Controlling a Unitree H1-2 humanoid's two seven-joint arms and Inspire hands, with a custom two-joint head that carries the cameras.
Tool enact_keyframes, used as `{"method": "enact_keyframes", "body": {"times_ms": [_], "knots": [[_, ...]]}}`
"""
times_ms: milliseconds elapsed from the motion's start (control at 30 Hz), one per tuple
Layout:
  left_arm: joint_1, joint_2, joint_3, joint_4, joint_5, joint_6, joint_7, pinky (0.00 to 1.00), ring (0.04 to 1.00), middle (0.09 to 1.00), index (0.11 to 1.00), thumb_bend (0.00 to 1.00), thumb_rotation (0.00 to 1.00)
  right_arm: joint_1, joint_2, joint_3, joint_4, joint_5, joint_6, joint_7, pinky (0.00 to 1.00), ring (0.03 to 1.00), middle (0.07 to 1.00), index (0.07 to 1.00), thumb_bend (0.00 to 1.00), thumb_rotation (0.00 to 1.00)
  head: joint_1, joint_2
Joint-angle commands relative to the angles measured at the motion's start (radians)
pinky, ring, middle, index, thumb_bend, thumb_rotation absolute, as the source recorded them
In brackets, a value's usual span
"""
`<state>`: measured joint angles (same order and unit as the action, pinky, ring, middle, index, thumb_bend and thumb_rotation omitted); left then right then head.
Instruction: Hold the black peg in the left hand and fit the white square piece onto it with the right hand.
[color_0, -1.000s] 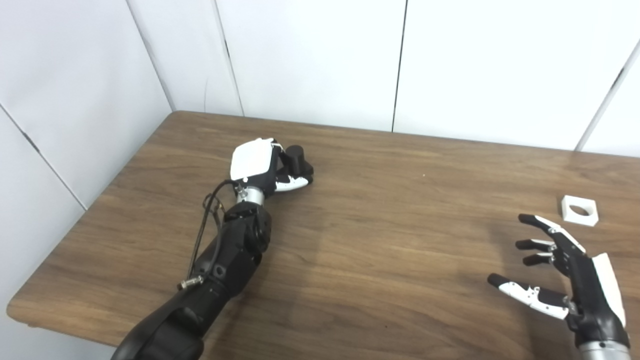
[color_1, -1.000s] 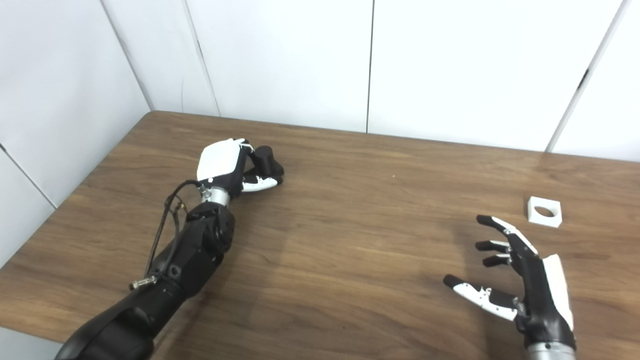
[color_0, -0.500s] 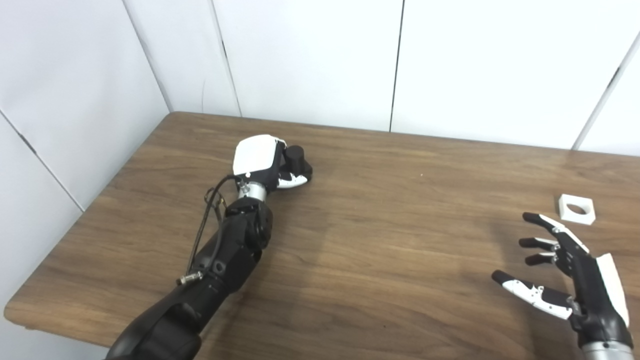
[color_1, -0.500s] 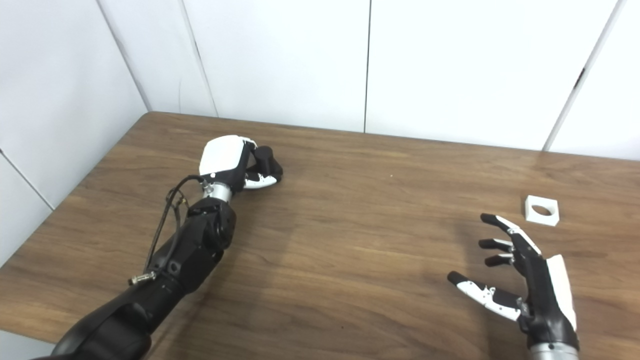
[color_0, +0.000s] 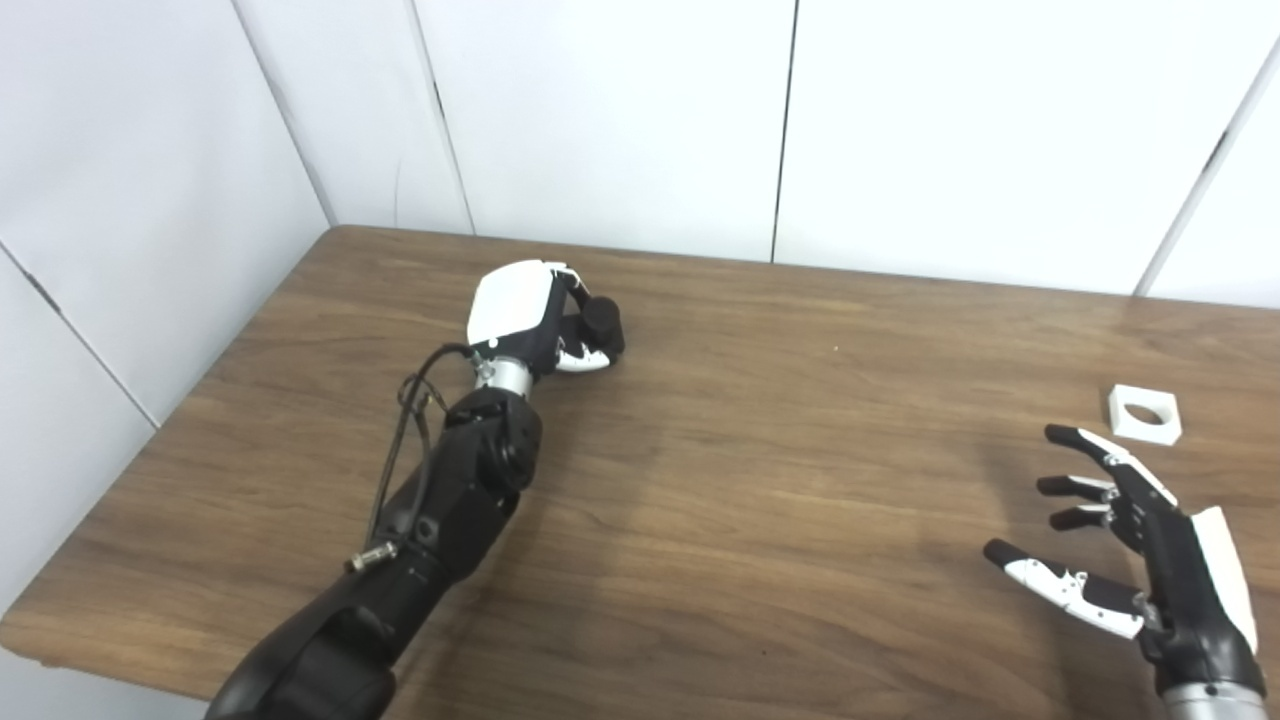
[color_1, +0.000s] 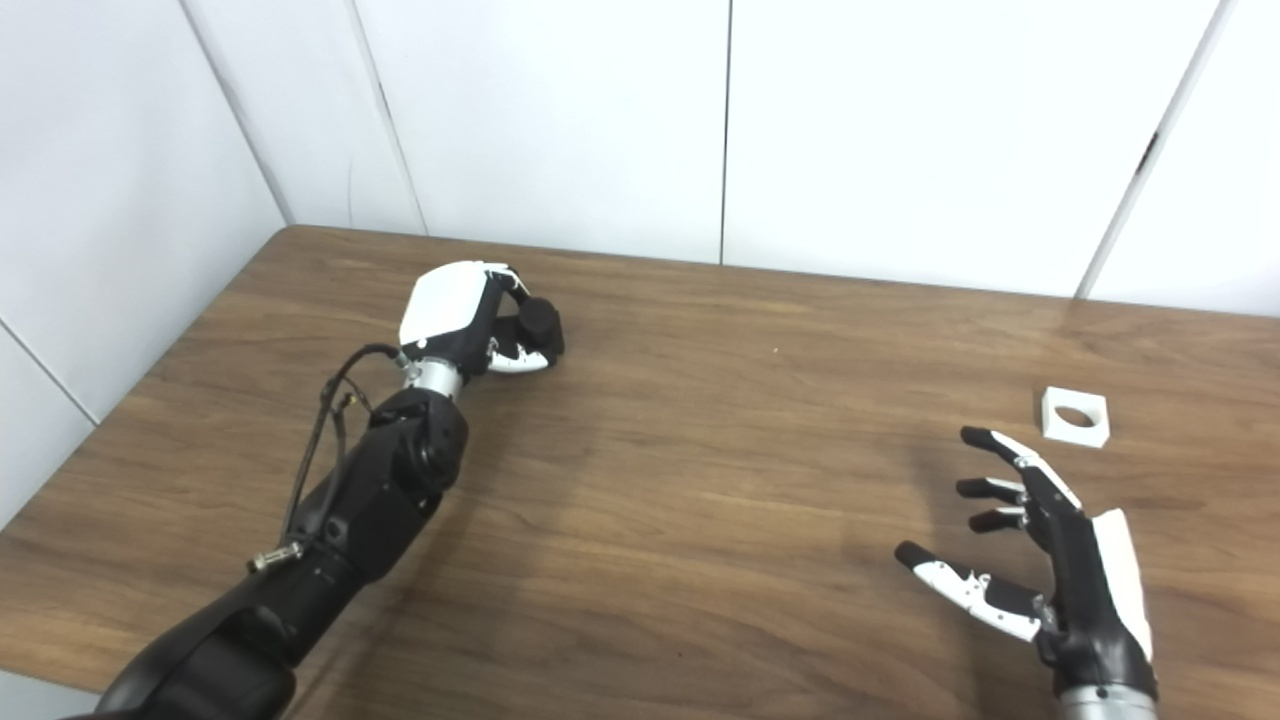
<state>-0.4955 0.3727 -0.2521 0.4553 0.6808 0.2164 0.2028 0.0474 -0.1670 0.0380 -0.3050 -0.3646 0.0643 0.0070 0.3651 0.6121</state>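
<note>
The black peg (color_0: 603, 322) is tipped toward the camera, left of centre over the wooden table (color_0: 760, 480). My left hand (color_0: 530, 325) is curled around it, thumb below and fingers around the far side, white back facing the camera. The white square piece (color_0: 1144, 414), with a round hole through it, lies flat near the table's right edge. My right hand (color_0: 1130, 545) hovers open above the table's near right, fingers spread, a short way in front of the white piece and apart from it.
White wall panels (color_0: 620, 120) stand right behind the table's far edge and along its left side. A cable (color_0: 400, 440) loops off my left forearm. Bare wood lies between the two hands.
My left hand has closed tighter on the black peg, its top now tipped toward the camera. The camera has shifted slightly. My right hand has hardly moved.
</note>
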Motion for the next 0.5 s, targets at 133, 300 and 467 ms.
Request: {"method": "enact_keyframes", "body": {"times_ms": [133,300,467], "knots": [[0.041,0.044,-0.015,-0.039,-0.111,-0.134,-0.139,0.96,0.955,0.897,0.490,0.52,0.08,-0.023,0.002,0.000,-0.039,-0.009,-0.025,-0.008,0.54,0.669,0.847,0.789,0.57,0.02,-0.002,-0.001],[0.042,0.063,-0.025,-0.054,-0.174,-0.232,-0.201,0.94,0.960,0.908,0.490,0.52,0.08,-0.021,0.003,0.002,-0.034,-0.015,-0.038,-0.013,0.54,0.661,0.843,0.785,0.57,0.01,-0.003,0.000],[0.039,0.073,-0.035,-0.061,-0.208,-0.301,-0.253,0.93,0.968,0.909,0.489,0.52,0.08,-0.020,0.005,0.003,-0.037,-0.012,-0.031,-0.011,0.54,0.666,0.847,0.788,0.56,0.01,-0.004,0.000]]}}
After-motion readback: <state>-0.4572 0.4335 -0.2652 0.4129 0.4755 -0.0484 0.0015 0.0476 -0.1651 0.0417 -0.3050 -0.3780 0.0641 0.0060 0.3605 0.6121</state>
